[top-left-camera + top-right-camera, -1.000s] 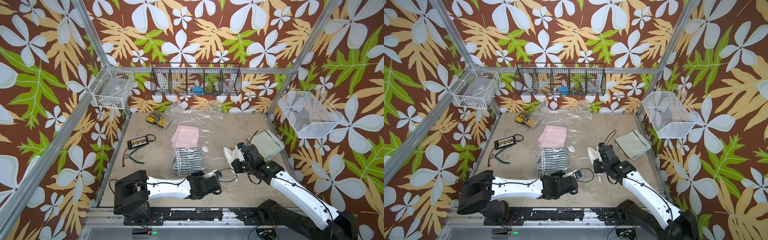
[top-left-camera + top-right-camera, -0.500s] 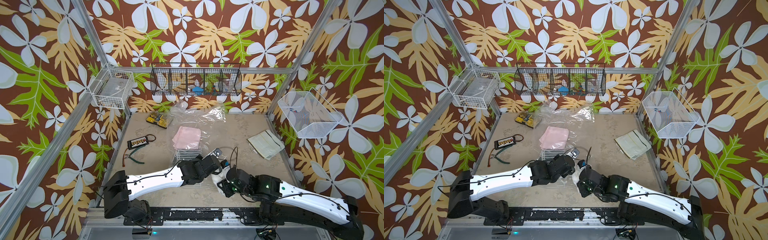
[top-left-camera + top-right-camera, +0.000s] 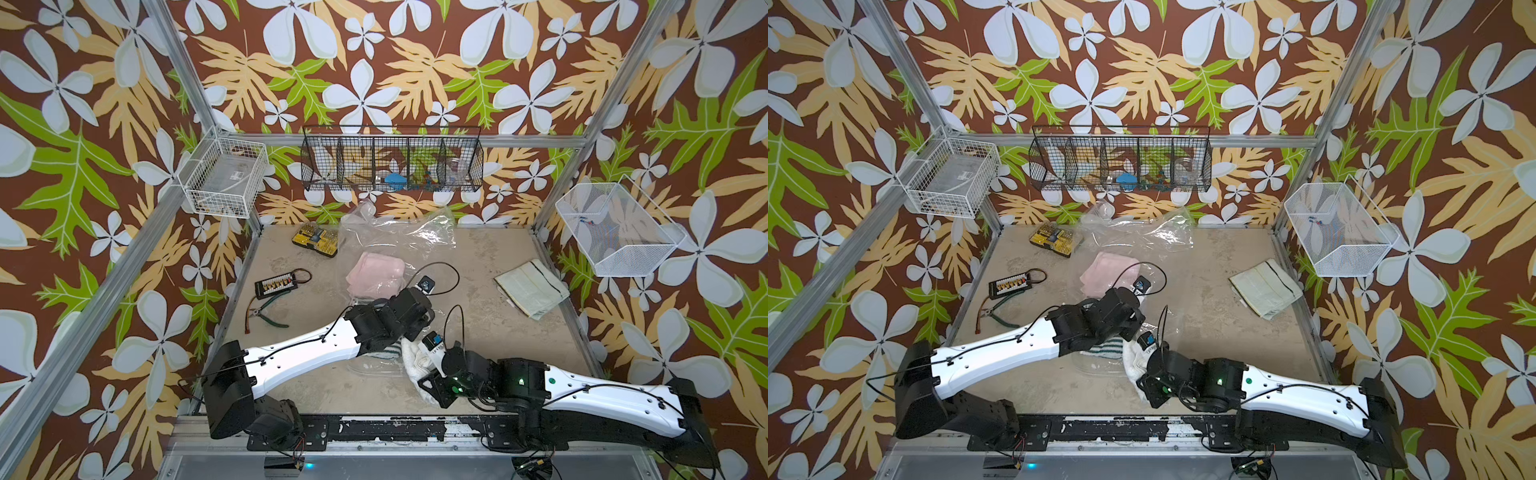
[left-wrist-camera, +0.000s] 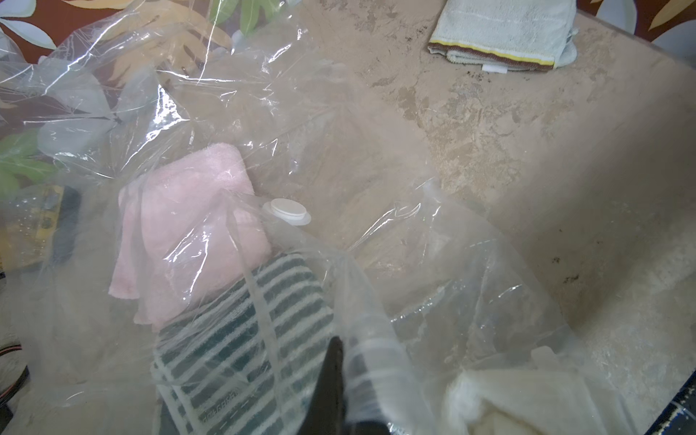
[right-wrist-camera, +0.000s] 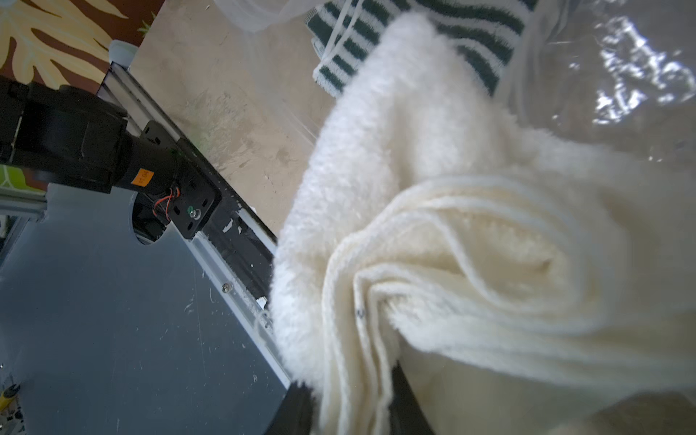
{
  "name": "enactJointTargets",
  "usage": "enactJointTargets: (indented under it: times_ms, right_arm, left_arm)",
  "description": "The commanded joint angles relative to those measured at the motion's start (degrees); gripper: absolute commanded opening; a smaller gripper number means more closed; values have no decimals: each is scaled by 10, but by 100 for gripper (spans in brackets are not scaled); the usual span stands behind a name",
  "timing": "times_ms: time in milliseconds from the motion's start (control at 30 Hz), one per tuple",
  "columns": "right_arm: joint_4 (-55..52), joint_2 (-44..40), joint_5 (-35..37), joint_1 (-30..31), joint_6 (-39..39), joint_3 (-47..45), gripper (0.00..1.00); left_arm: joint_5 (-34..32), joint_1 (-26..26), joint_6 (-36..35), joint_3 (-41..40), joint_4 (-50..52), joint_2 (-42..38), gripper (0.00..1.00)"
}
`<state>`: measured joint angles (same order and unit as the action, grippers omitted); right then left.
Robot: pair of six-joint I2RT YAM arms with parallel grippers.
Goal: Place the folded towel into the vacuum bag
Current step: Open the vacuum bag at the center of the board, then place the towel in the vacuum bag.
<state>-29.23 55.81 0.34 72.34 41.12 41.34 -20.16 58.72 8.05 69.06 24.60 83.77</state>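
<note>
Low centre, our right hand [image 5: 350,410] clamps the cream towel [image 5: 452,244]. Our closed left hand [image 4: 339,391] seemingly pinches the vacuum bag [image 4: 357,286]. If the film slips, the mouth collapses.

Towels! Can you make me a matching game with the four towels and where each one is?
Things:
1. pink towel
2. striped towel
3. cream towel
4. pale green towel

Places:
A. pinched in the right claw
B. alone on the bare table, away from the vacuum bag
C. under the bag's clear plastic, beside the round white cap
D. under the bag's clear plastic, right next to the cream towel

Pairs: 1-C, 2-D, 3-A, 4-B.
</note>
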Motion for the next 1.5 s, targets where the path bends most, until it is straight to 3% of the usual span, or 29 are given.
enactJointTargets:
  times_ms: [0,133,200,433,533,667,933,1033,1267,1467]
  right_arm:
    - [5,-4,1,7,-5,0,7]
    - [10,1,24,7,-12,8,7]
    - [-2,14,71,-1,-11,17,6]
    - [-15,70,145,-103,-70,39,3]
    - [-2,78,95,-81,-93,57,3]
    - [20,95,106,6,-90,54,3]
    - [42,115,108,4,-117,54,2]
    - [37,111,111,-27,-124,48,1]
    - [37,74,113,-166,-138,-12,1]
    - [5,117,183,-205,-112,-15,2]
  left_arm:
    - [37,-15,9,19,-40,5,0]
    - [51,-22,6,45,-41,20,0]
    - [64,-22,6,52,-38,20,0]
    - [90,-22,-1,39,-36,19,0]
    - [102,-22,4,29,-42,24,0]
    - [100,-27,1,30,-52,36,0]
    - [107,-31,-4,30,-51,37,0]
    - [108,-31,-1,20,-50,26,0]
    - [121,-32,-3,-5,-54,1,0]
    - [165,-32,0,2,-64,5,0]
